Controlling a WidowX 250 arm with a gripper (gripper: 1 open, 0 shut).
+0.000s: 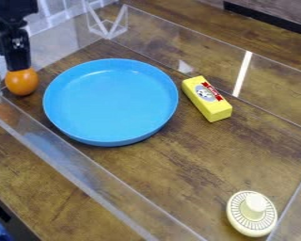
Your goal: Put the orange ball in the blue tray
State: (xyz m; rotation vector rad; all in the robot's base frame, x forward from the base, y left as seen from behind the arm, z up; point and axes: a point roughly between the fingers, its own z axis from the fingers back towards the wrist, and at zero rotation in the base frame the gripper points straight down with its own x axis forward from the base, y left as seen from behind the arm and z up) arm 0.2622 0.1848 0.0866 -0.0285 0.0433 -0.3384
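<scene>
A dark wooden table [179, 179] of worn, grainy planks fills nearly the whole view, seen from above at an angle. Low clear plastic walls [78, 174] fence off part of its surface, their edges catching pale streaks of light. A bright reflection [245, 71] gleams on the right-hand panel. Light tiles [3, 8] show at the upper left corner.

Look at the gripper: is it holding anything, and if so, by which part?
Nothing is held. The gripper is open just above the ball, which rests on the table beside the tray.
</scene>
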